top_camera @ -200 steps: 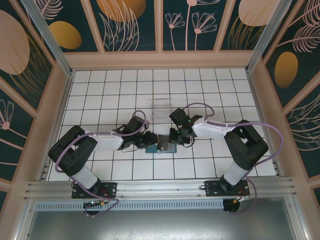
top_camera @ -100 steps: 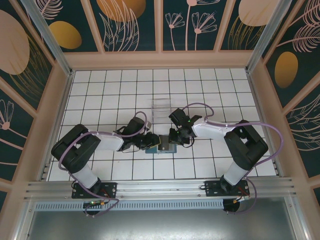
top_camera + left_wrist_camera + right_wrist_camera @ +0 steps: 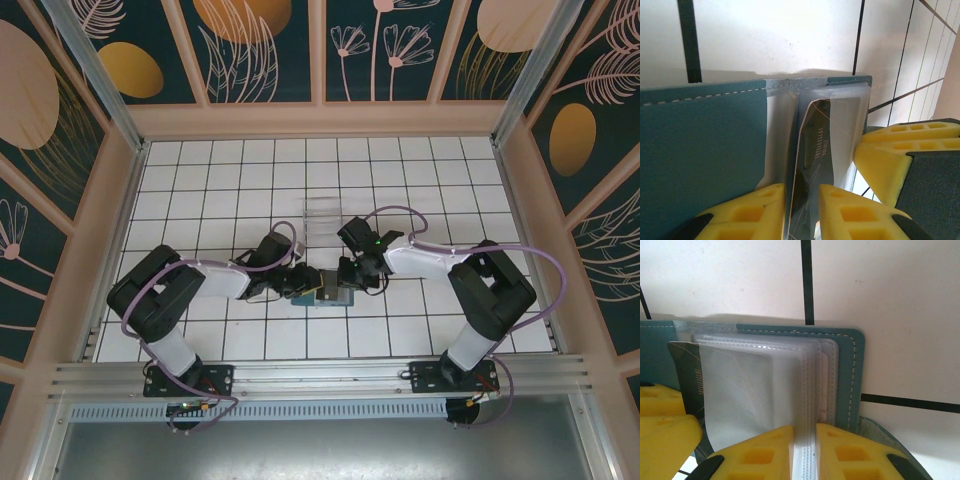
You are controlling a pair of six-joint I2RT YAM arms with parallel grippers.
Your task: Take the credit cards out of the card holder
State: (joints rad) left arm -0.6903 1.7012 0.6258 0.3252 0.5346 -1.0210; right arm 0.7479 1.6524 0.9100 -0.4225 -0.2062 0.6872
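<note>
Left claw [image 3: 802,212] is closing on the dark blackish credit card [image 3: 815,145], which is partly out of its clear sleeve. Right claw [image 3: 804,452] pinches the stack of clear plastic sleeves [image 3: 807,390] inside the flat teal-blue bifold card holder [image 3: 330,298], which lies on the white tiled table [image 3: 200,180] just on the arm-base side of the clear plastic box [image 3: 322,215]. Pull askew and you could bend the card; let the right pinch slip and the holder drags along. Your left wrist view gives the card between the open fingers; the top view gives the box.
</note>
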